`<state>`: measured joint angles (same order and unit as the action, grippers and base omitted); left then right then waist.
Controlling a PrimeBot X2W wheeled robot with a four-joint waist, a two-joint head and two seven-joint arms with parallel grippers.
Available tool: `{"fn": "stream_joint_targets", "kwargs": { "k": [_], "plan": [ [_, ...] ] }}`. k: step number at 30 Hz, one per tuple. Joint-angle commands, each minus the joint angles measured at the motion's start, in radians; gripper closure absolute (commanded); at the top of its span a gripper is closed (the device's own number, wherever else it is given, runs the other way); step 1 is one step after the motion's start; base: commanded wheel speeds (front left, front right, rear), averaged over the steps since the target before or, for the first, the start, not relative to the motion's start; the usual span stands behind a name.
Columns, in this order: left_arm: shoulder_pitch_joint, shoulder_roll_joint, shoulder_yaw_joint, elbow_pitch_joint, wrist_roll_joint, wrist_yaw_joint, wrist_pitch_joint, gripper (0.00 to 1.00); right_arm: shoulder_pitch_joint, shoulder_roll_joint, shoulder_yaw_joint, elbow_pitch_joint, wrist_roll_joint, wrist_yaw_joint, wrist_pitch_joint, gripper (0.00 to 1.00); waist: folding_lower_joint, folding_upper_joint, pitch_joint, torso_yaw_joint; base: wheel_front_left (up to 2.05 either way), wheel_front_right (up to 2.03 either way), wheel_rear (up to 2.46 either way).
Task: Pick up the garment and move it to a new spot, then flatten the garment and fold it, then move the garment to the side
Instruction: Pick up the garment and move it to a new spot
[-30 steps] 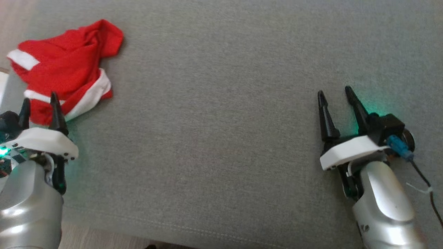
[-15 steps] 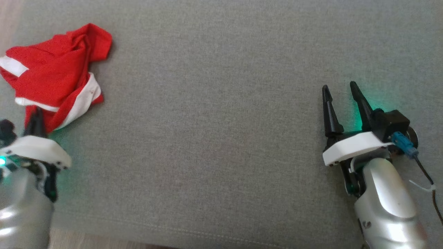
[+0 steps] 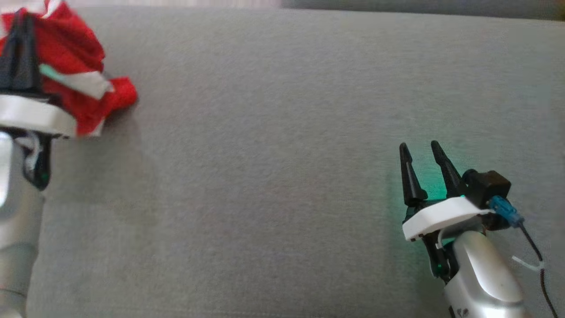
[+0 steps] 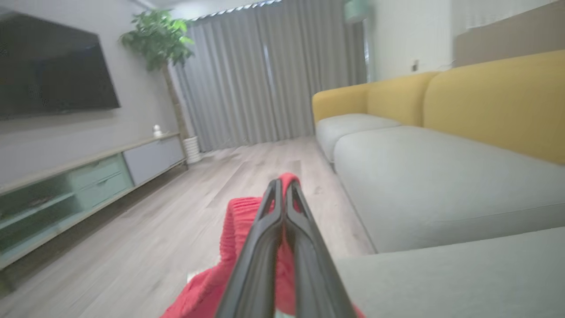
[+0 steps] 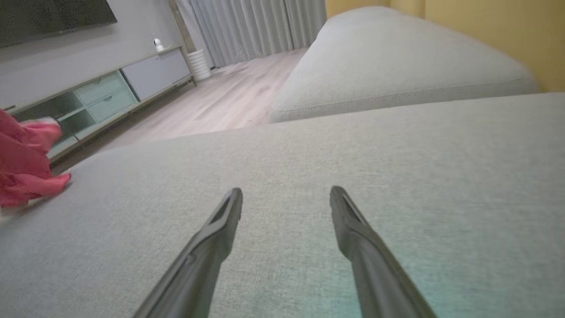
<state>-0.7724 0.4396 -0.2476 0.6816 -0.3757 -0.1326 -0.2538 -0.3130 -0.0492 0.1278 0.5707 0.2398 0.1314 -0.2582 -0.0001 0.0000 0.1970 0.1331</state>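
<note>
Grey sofa cushion (image 3: 265, 154); left hand (image 3: 20, 20) clamps red garment (image 3: 75, 48); right hand (image 3: 418, 145) spread.

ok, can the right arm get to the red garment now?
Probably, with a long cross-reach: bare sofa cushion lies between the open right pincer and the garment, which the left pincer grips.

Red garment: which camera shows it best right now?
Head view: it shows most of the red garment, white stripes included, bunched in the shut left hand. The left wrist view gives a close red fold pinched between the fingers; the right wrist view a blurred piece at its left edge.
</note>
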Motion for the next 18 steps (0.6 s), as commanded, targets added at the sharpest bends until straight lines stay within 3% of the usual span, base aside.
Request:
{"fn": "stream_joint_targets", "kwargs": {
  "k": [1, 8, 14, 18],
  "plan": [
    [-0.042, 0.048, 0.016, -0.052, 0.003, 0.002, -0.008, 1.0, -0.001, -0.001, 0.027, -0.027, 0.007, -0.001, -0.004, 0.0, 0.0001, 0.0, -0.047, -0.058, 0.0, 0.0, 0.0],
    [-0.062, -0.051, -0.103, -0.228, -0.022, 0.002, -0.008, 1.0, 0.015, -0.001, 0.052, -0.027, 0.034, -0.001, -0.004, 0.0, 0.0001, 0.0, -0.092, -0.211, 0.0, 0.0, 0.0],
    [-0.079, -0.204, -0.137, -0.354, -0.09, 0.002, -0.008, 1.0, 0.026, -0.001, 0.044, -0.03, 0.046, -0.001, -0.004, 0.0, 0.0001, 0.0, -0.097, -0.32, 0.0, 0.0, 0.0],
    [-0.008, -0.27, -0.129, -0.321, -0.085, 0.016, -0.008, 1.0, 0.04, -0.001, 0.032, -0.034, 0.066, -0.001, -0.004, 0.0, 0.0001, 0.0, -0.097, -0.356, 0.0, 0.0, 0.0]
  ]
}}
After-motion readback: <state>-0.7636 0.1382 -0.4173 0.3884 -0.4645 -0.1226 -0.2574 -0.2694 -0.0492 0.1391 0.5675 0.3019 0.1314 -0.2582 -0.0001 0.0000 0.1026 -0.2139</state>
